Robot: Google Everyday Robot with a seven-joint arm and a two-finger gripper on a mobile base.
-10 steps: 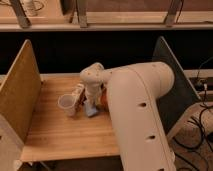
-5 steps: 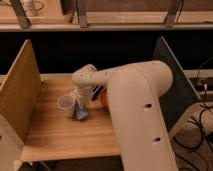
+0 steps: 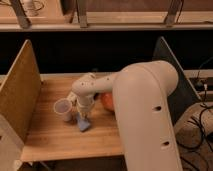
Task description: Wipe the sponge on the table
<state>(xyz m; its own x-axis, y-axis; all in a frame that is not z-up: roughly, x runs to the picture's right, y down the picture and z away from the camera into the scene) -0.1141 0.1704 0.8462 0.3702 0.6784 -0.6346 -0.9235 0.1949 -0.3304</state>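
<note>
I see gripper (image 3: 83,111) low over light wooden plank table (image 3: 50,137), tip on small flat blue sponge (image 3: 83,123), nr clear plastic cup (image 3: 63,109); grip state: can't tell.

Wood table (image 3: 55,137) w/ cup (image 3: 63,109), blue sponge (image 3: 83,123); gripper (image 3: 81,115) right over sponge.
</note>
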